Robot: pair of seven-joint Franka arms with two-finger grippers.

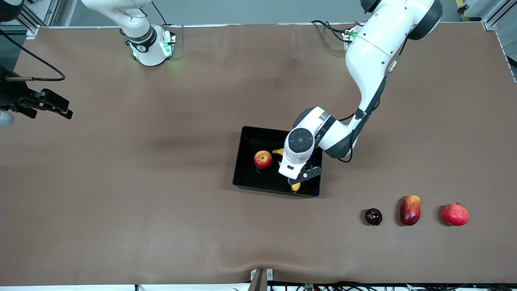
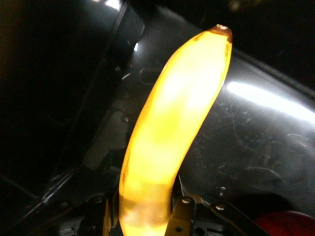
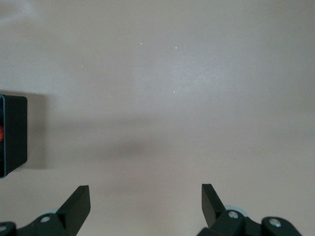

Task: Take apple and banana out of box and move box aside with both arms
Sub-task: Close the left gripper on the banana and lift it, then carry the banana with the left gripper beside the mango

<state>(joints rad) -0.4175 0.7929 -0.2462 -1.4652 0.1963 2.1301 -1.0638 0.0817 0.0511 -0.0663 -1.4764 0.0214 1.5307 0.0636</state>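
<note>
My left pincer is down in the box and closed on the banana. The apple lies beside it in the box. My right pincer waits open over bare table. I can read no writing anywhere.

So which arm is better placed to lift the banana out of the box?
The left. Its gripper is down in the box, jaws already shut on the banana. The right gripper waits open over bare table at its own end.
</note>
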